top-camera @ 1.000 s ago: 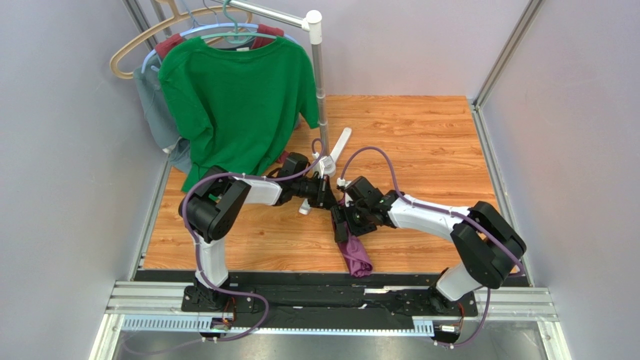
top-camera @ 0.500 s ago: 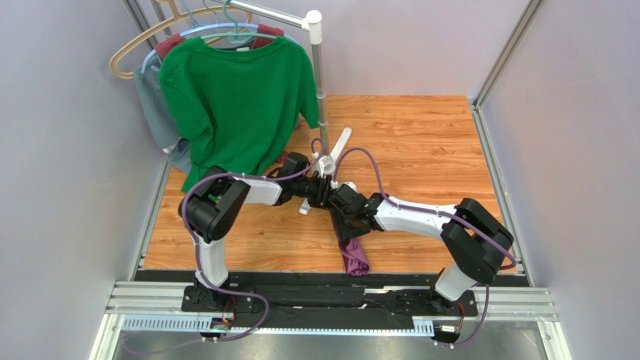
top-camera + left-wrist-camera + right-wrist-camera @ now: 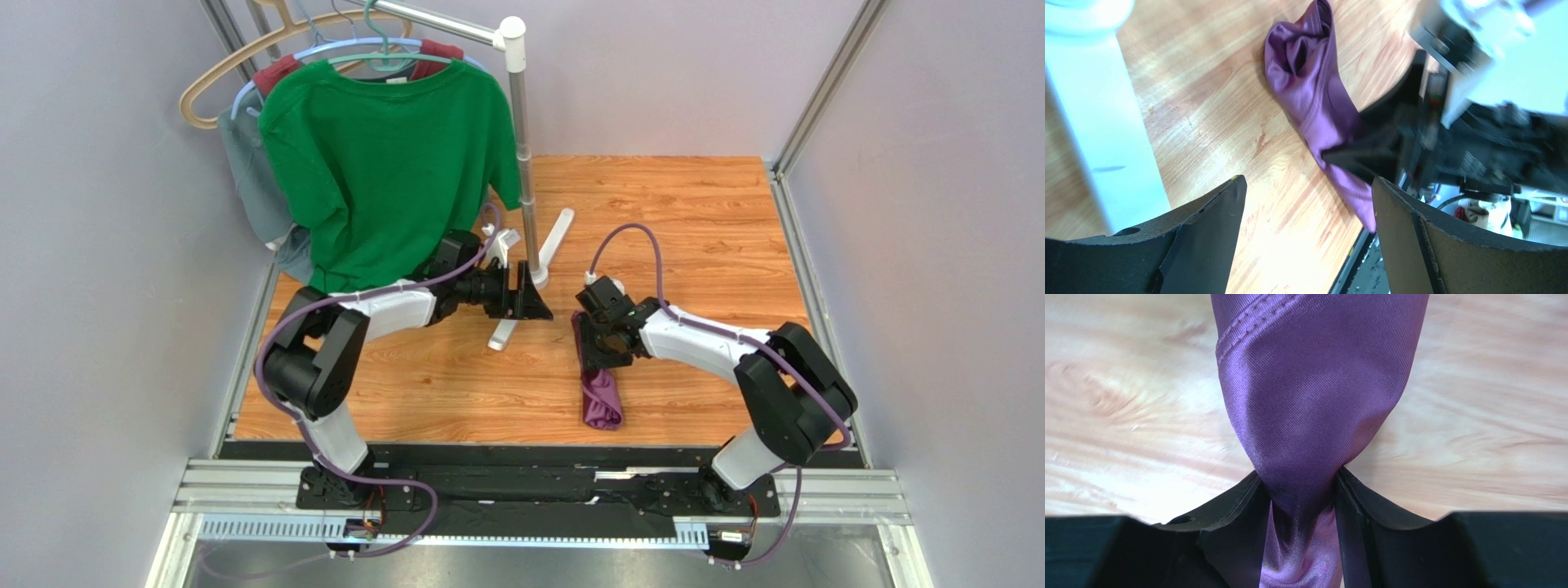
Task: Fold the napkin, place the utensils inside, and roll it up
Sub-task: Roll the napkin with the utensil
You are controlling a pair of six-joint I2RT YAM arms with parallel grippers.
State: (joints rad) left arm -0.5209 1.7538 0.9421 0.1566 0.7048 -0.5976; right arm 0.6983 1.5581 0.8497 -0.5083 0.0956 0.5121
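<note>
At left, green shirt (image 3: 386, 159) hung on a rack. Next, left claw (image 3: 1306, 190) spread wide, empty, above grained wooden table (image 3: 699, 221). Then right claw (image 3: 1300, 484) pinched on napkin (image 3: 1309, 386): glossy purple cloth, stitched hem, bunched into a long, seemingly rolled bundle, inside hidden. Flat near table's front edge, long axis front-to-back, middle gripped.

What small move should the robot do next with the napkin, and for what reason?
Probably the right gripper should lift the napkin a little. It is shut on the middle, and the cloth lies bunched in a narrow strip on the table, not flat, so it seems already rolled up. The left gripper is open and empty.
</note>
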